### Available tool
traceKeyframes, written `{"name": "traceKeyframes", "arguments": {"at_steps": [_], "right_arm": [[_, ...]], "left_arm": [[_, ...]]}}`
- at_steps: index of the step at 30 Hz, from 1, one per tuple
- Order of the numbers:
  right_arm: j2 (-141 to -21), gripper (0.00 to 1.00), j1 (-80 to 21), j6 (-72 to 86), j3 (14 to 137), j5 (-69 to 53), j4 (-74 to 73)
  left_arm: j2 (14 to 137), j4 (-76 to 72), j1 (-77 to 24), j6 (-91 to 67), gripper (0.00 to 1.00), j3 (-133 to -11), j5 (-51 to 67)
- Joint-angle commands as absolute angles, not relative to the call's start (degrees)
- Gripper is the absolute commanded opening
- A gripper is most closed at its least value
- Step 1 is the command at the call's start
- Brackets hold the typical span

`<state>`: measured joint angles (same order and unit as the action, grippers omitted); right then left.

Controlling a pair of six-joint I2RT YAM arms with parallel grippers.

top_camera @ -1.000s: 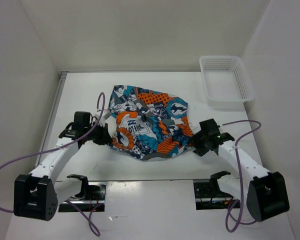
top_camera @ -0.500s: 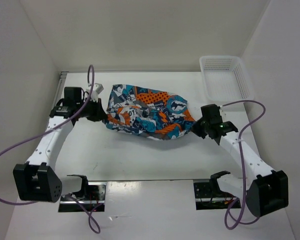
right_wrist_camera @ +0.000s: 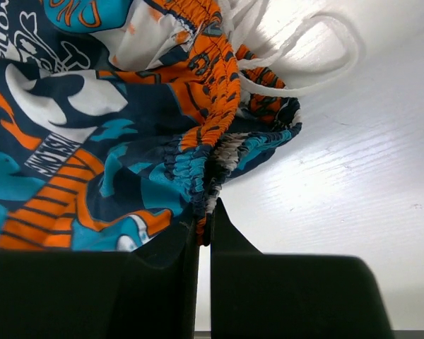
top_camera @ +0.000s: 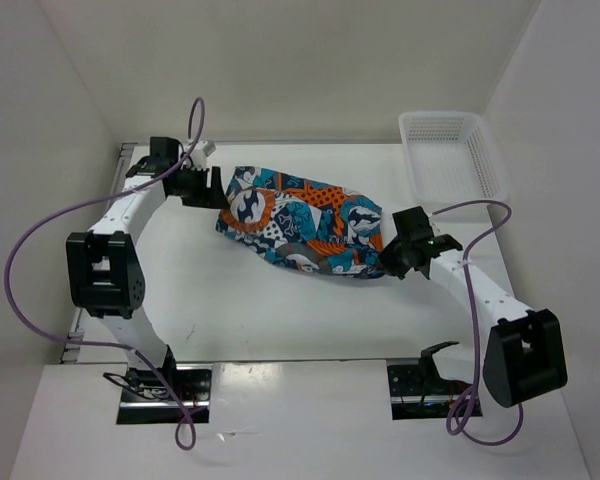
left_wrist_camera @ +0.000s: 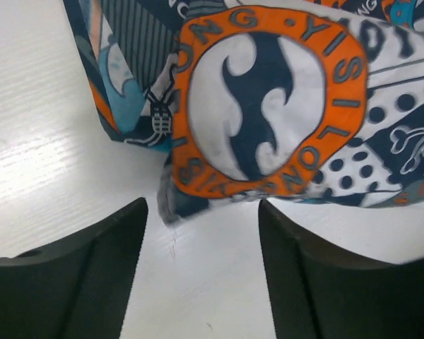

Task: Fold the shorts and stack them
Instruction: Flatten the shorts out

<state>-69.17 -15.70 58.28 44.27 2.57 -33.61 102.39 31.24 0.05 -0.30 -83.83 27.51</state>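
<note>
1. The shorts lie bunched in a long crumpled heap on the white table, running from upper left down to lower right in the top view.
2. The left pincer sits just beside the shorts' upper left end, raised well above the table.
3. In the left wrist view, the left pincer has its fingers spread apart. A frayed edge of the shorts, under a round orange badge, dips just between the tips, and neither finger presses it.
4. The right pincer is at the shorts' lower right end.
5. In the right wrist view, the right pincer is clamped tight on the gathered elastic waistband of the shorts, with cloth pinched in the narrow seam between the fingers.
6. A white drawstring loops out of the shorts' waistband onto the table beyond that grip.
7. A white mesh basket stands beyond the shorts' right end, apart from the cloth.
</note>
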Motion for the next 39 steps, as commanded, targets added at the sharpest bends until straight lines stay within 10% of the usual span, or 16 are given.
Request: {"name": "traceKeyframes", "arguments": {"at_steps": [1,6,12,13,14,21,39], "right_arm": [[-69.43,0.0,-15.47,57.22,48.25,1.85,-30.59],[-69.96,0.0,-15.47,57.74,47.72,0.7,-29.53],[-70.58,0.0,-15.47,57.74,47.2,0.7,-29.53],[-70.58,0.0,-15.47,57.74,47.2,0.09,-29.53],[-70.58,0.0,-15.47,57.14,47.2,0.09,-29.01],[-71.1,0.0,-15.47,55.99,47.2,-0.44,-29.53],[-69.35,0.0,-15.47,55.99,44.91,0.7,-29.53]], "left_arm": [[97.4,31.9,0.44,0.0,0.74,-81.58,29.71],[84.83,31.38,3.69,0.0,0.77,-66.12,29.09],[75.24,25.94,4.22,0.0,0.17,-48.21,31.89],[75.23,24.1,4.22,0.0,0.24,-46.6,32.95],[75.76,21.12,4.22,0.0,0.52,-45.8,33.74],[83.75,10.72,3.69,0.0,0.92,-49.03,36.14],[90.52,1.77,0.36,0.0,0.87,-47.01,29.1]]}}
